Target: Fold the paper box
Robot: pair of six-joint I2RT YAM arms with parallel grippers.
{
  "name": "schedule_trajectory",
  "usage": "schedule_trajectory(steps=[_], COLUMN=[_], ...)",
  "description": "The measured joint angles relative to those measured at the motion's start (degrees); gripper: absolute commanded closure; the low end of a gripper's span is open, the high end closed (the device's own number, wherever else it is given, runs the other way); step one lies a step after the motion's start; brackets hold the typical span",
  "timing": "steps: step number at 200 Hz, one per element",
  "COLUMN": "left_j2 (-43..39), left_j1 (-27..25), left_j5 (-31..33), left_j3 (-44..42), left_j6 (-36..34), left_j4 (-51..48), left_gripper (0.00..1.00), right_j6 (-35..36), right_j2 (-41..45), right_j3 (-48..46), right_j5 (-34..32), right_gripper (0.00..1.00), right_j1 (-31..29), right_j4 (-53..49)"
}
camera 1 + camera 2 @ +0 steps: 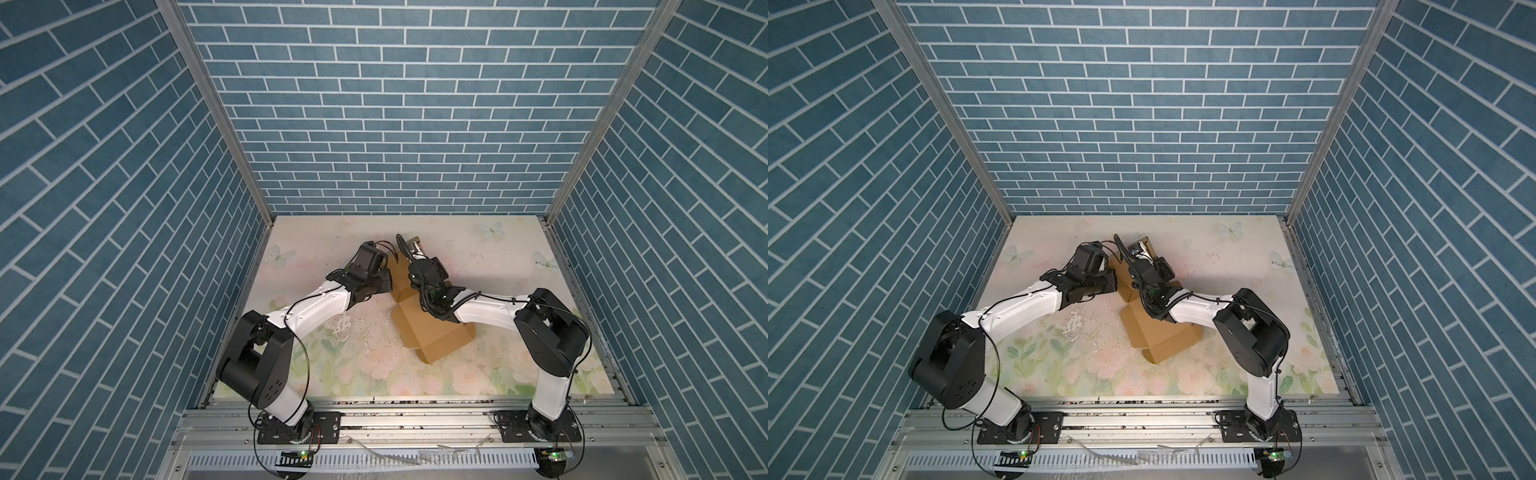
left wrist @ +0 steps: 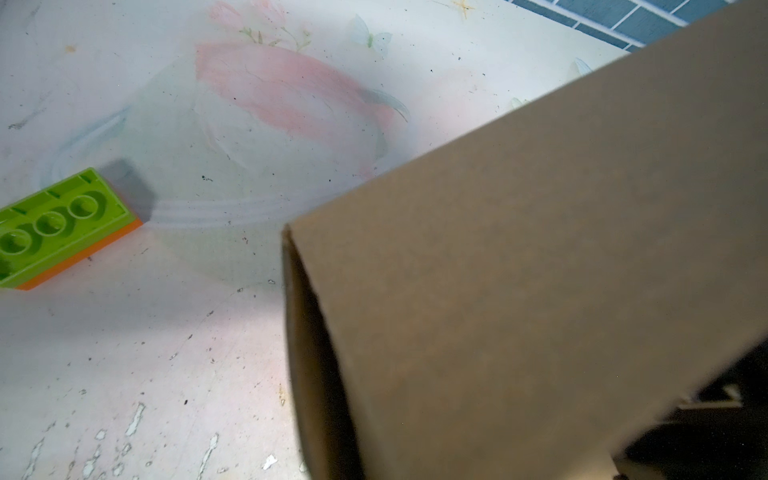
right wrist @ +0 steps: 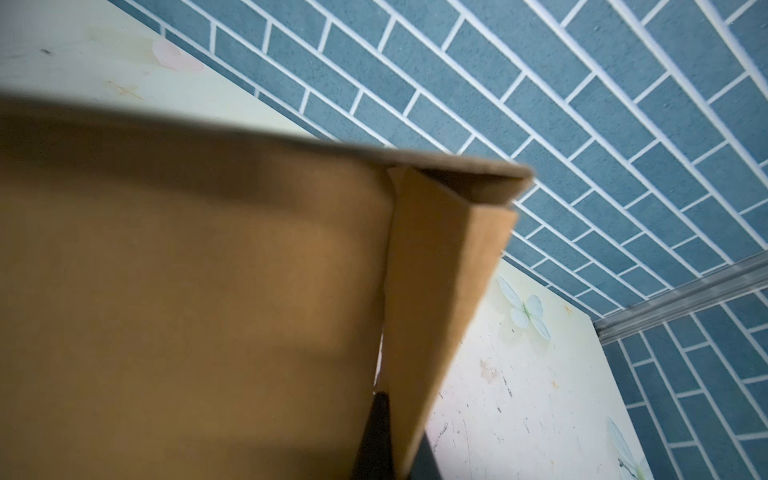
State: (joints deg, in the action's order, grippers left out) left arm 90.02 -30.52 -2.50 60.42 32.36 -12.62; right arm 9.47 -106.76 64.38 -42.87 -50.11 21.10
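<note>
Overhead, the paper box lies on the table between the arms — left end effector clenched against its left edge, right end effector clenched on its raised flap. Left wrist: paper box close, grip hidden. Right wrist: flap beside a dark finger.

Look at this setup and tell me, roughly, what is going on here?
A plain brown cardboard box sits on the floral-printed table, its near part resting down and its far part raised. The robot's left claw and right claw are both shut at that raised end, apparently pinching its panels from either side. The box is only partly folded. A green and orange toy brick lies on the table apart from the box, untouched.
</note>
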Motion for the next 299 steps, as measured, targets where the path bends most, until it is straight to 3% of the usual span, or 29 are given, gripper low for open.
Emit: schedule_trajectory(steps=[43, 90, 109, 152, 218, 247, 299], left_j2=[0.0, 0.4, 0.7, 0.7, 0.7, 0.7, 1.9], left_j1=[0.0, -0.2, -0.2, -0.2, -0.2, -0.2, -0.2], left_j5=[0.1, 0.9, 1.2, 1.4, 1.6, 1.8, 2.3], left_j3=[0.0, 0.7, 0.9, 1.2, 1.3, 1.4, 2.0], left_j6=[-0.1, -1.1, -1.5, -2.1, -2.3, -2.3, -2.2], left_j4=[-1.3, -2.0, -2.4, -3.6, -3.8, -4.3, -4.7], left_gripper=[0.87, 0.87, 0.87, 0.86, 0.86, 0.86, 0.85], right_j6=[-4.0, -8.9, -11.0, -14.7, -17.2, -17.7, -18.7], right_j2=[7.8, 13.9, 16.5, 21.5, 19.5, 16.5, 11.1], right_j3=[-8.2, -9.6, -10.4, -12.5, -15.3, -15.3, -13.7], right_j5=[11.3, 20.5, 23.2, 25.9, 28.0, 28.4, 26.9], right_gripper=[0.91, 0.62, 0.58, 0.58, 0.59, 0.65, 0.84], right_j1=[1.3, 2.3, 2.3, 2.7, 4.3, 5.5, 6.1], right_j4=[0.8, -2.1, -3.5, -5.0, -5.3, -4.7, -3.7])
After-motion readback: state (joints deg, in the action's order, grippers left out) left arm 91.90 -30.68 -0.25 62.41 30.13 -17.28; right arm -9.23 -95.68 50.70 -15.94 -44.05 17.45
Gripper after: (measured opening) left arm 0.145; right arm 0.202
